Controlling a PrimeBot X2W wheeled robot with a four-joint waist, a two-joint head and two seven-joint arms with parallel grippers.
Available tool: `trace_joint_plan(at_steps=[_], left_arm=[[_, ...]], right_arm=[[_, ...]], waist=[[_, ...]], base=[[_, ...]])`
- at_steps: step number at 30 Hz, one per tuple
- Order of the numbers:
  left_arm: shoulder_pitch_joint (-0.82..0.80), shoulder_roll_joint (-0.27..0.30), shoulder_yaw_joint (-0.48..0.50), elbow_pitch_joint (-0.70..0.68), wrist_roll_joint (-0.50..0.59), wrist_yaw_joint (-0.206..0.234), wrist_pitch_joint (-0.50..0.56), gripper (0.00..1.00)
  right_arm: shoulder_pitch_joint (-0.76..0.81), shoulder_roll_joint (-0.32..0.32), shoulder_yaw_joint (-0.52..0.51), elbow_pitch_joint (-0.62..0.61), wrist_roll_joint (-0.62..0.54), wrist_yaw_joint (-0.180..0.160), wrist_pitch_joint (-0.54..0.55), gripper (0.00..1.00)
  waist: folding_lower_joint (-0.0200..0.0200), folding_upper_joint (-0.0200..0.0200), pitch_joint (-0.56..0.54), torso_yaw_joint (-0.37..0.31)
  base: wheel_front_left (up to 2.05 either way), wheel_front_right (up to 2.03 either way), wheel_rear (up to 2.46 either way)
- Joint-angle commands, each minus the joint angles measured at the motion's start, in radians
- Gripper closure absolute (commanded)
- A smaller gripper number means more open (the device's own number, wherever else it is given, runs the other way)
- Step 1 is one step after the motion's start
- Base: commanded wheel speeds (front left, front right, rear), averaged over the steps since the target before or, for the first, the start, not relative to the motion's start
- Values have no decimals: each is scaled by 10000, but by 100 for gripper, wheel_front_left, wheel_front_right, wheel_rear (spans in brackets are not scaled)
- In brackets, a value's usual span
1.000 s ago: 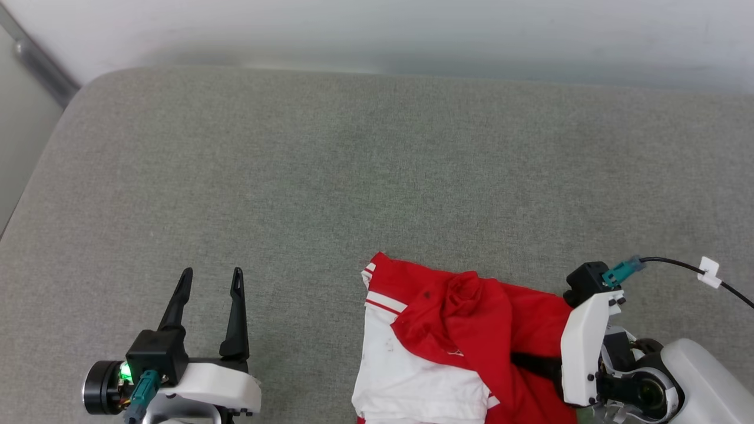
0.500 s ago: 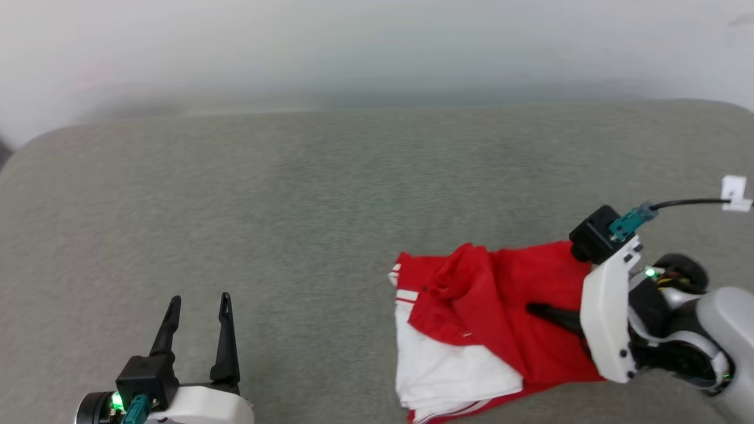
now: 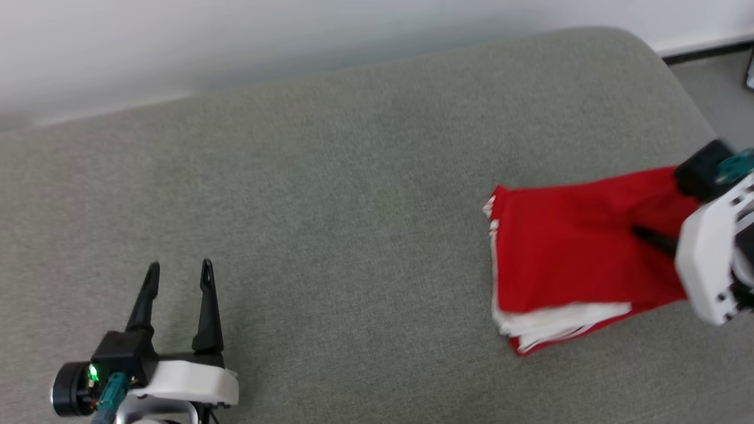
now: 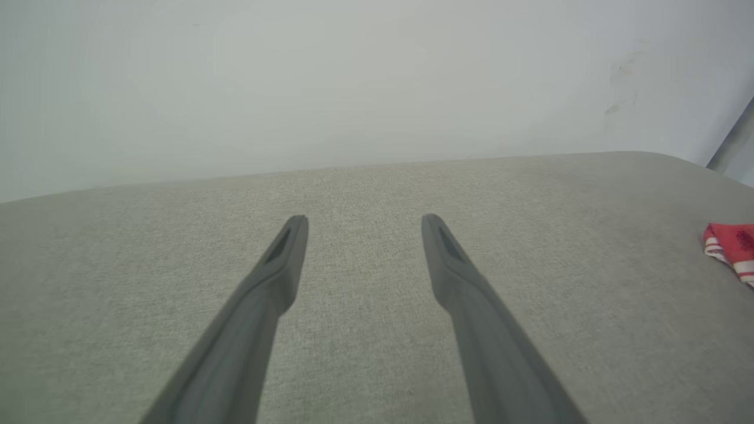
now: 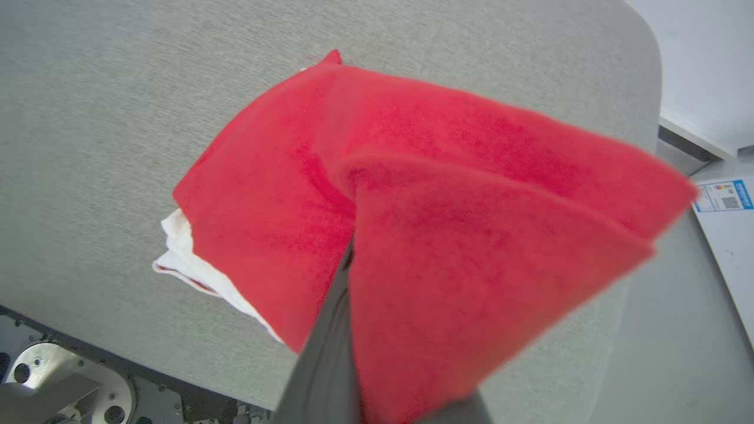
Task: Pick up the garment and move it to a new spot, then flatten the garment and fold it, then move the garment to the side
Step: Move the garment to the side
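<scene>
Right hand [image 3: 641, 234] clamped on one edge of the folded red garment [image 3: 565, 253]
We see it toward the right end of the grey cushion [image 3: 330, 194], white layers peeking out underneath; our left hand [image 3: 179, 270] hovers wide open, well apart.

The head camera has swung to the right, so the grey padded surface [image 3: 330, 194] now shows its rounded right corner with floor [image 3: 716, 88] beyond it. The right gripper [image 3: 639, 232] has travelled towards that end and taken the garment [image 3: 577, 259] with it. A second ago the cloth was humped, with a broad white panel in front. Now it lies smoother, plain red on top, and white shows only as thin layered edges.
</scene>
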Motion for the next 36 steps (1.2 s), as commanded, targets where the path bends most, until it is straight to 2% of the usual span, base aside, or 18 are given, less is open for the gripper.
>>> trace_joint_plan(at_steps=[1, 9, 18, 21, 24, 25, 26, 27, 28, 32, 36], left_arm=[[-272, 85, 104, -69, 89, -119, -26, 0], [-987, 272, 188, -537, 325, -426, -26, 0], [-1422, 408, 344, -1138, 341, -587, -26, 0], [-1485, 434, 396, -1187, 352, -617, -26, 0], [-1505, 439, 451, -1126, 326, -656, -26, 0], [-1500, 434, 473, -1094, 319, -656, -26, 0], [-1500, 434, 473, -1094, 319, -656, -26, 0], [-1480, 425, 485, -1046, 311, -644, -25, 0], [-1448, 407, 487, -991, 306, -648, -26, 0], [-1271, 294, 462, -804, 279, -630, -26, 0], [-1039, 166, 405, -637, 228, -547, -26, 0]], right_arm=[[-297, -187, -220, 351, -251, -8, -234, 100], [-934, -501, -1346, 2558, -1592, -8, -989, 100], [-1611, -64, -2622, 4654, -3007, -8, -1583, 100], [-1696, 91, -2793, 5177, -3539, -8, -1773, 100], [-1726, 510, -3175, 5639, -3632, -8, -2065, 100], [-1730, 652, -3316, 5798, -3708, -8, -2174, 84], [-1730, 652, -3316, 5798, -3708, -8, -2174, 84], [-1703, 771, -3424, 5964, -3793, -8, -2233, 10], [-1671, 889, -3521, 6130, -3851, -9, -2261, 0], [-1663, 954, -3868, 6379, -4593, -9, -2874, 0], [-1711, 967, -4472, 6386, -5697, -9, -4159, 0]], waist=[[-1, 0, 668, -308], [-1, 0, 2033, 3], [-1, 0, 3208, 219], [-1, 0, 3364, 237], [-1, 0, 3379, 239], [-1, 0, 3337, 228], [-1, 0, 3337, 228], [-1, 0, 3265, 225], [-1, 0, 3173, 229], [-1, 0, 2582, 328], [-1, 0, 1724, 539]], base=[[0, 0, 0], [0, 0, 0], [0, 0, 0], [0, 0, 0], [0, 0, 0], [0, 0, 0], [0, 0, 0], [0, 0, 0], [0, 0, 0], [0, 0, 0], [0, 0, 0]])
